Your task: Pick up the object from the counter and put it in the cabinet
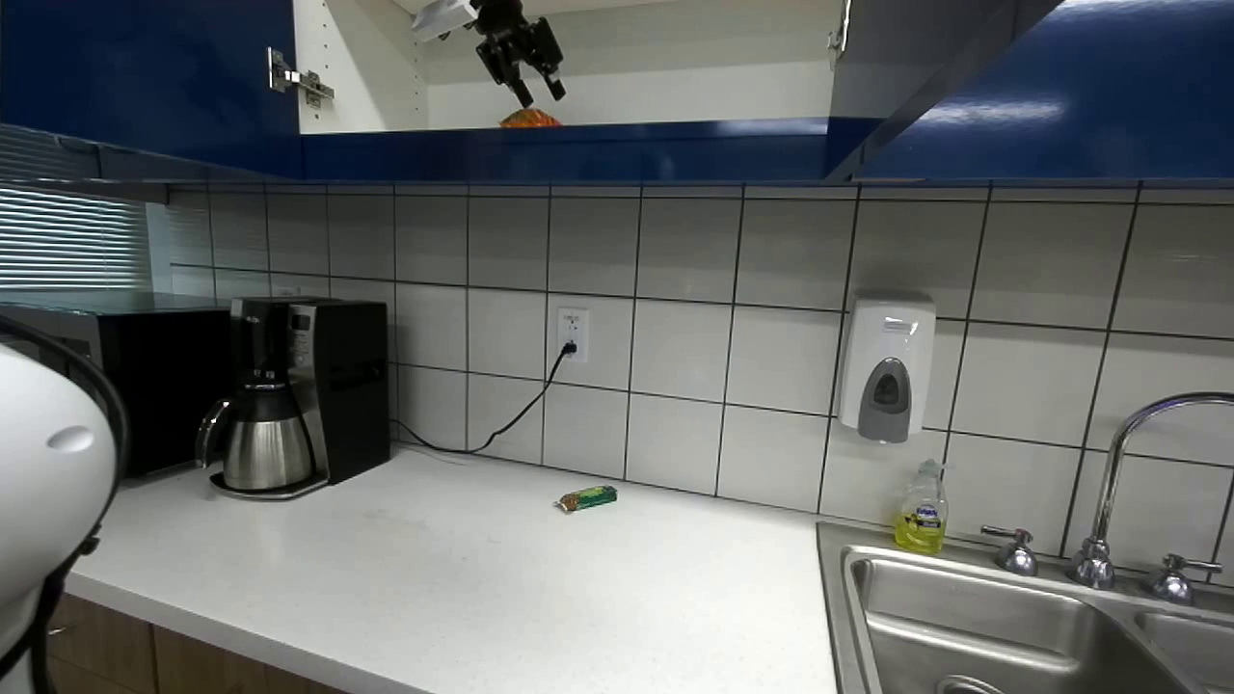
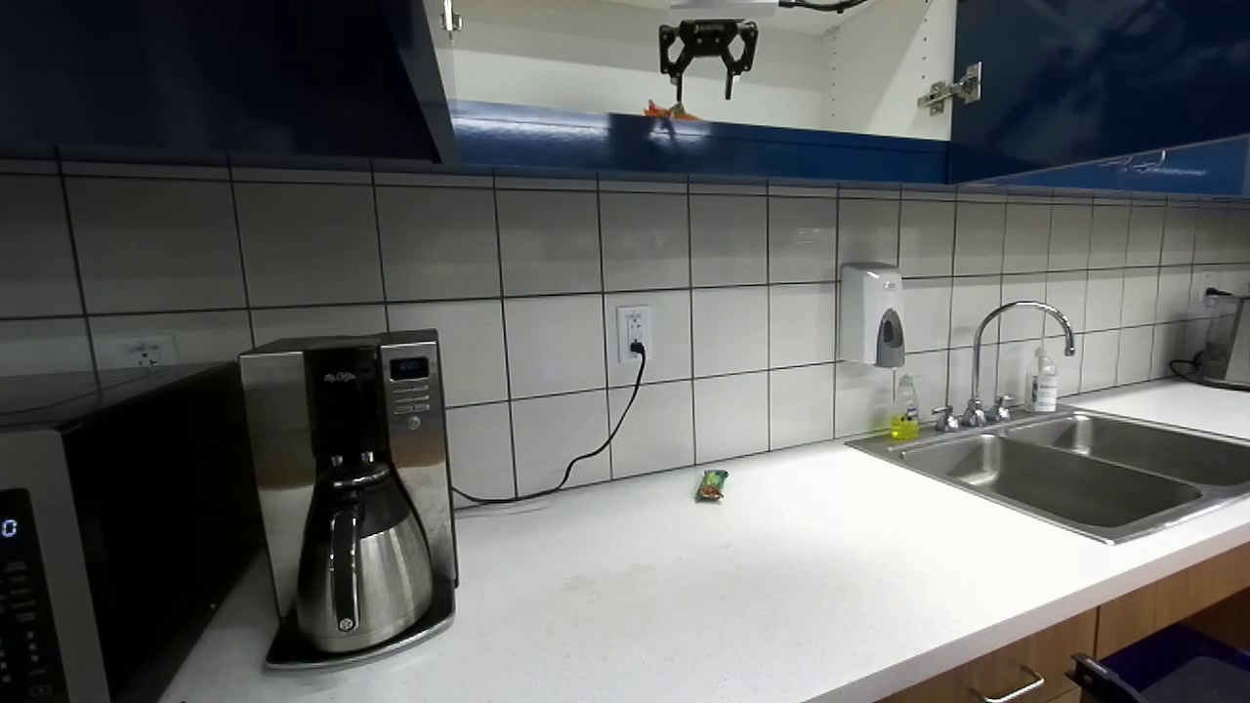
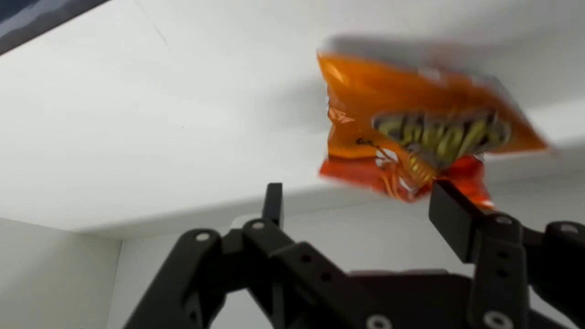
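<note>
The snack packet (image 3: 416, 123) is inside the cabinet (image 1: 636, 87), behind its front edge — only the crinkled top shows over that edge in both exterior views. It should handle as a light, soft thing: thin shiny film, likely slippery, with contents that a hard squeeze could crush. The red end is probably the best place to take hold, with a gentle pinch across the film rather than a press on the printed orange middle. The tool (image 2: 704, 91), also within the cabinet, has its fingers (image 3: 450, 224) spread well apart with nothing gripped between them; one finger overlaps the red end in the wrist view, and whether they touch I cannot tell. The packet is partly blurred there, so whether it lies flat on the cabinet floor is unclear too.

Counted inside the cabinet: one packet, one tool. Below the cabinet: one white table (image 1: 540, 588), carrying one green wrapper (image 1: 588, 497), one coffee machine (image 1: 342, 390) with one steel carafe (image 1: 269, 448), one microwave (image 2: 137, 527) and one sink (image 1: 964, 617) of two basins. Also lower than the cabinet: one faucet (image 1: 1108, 487), two tap handles (image 1: 1017, 556), one wall dispenser (image 1: 888, 337) and two bottles — one yellow bottle (image 1: 921, 525), and one white bottle (image 2: 1044, 384) showing only in an exterior view.
</note>
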`<act>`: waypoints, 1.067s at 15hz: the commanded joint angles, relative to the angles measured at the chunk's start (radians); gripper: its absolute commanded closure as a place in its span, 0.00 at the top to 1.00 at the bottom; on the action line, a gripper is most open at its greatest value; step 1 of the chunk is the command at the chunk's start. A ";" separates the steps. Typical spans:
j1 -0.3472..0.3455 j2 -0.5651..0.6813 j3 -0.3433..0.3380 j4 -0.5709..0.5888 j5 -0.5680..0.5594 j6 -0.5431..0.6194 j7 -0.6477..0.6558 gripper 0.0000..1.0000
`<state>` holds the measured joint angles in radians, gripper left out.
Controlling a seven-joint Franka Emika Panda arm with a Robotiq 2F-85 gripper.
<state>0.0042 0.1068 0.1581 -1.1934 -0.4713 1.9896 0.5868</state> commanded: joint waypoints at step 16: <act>-0.007 -0.143 0.000 -0.161 0.127 0.006 -0.117 1.00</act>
<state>0.0047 0.0417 0.1591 -1.2645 -0.3914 1.9887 0.5327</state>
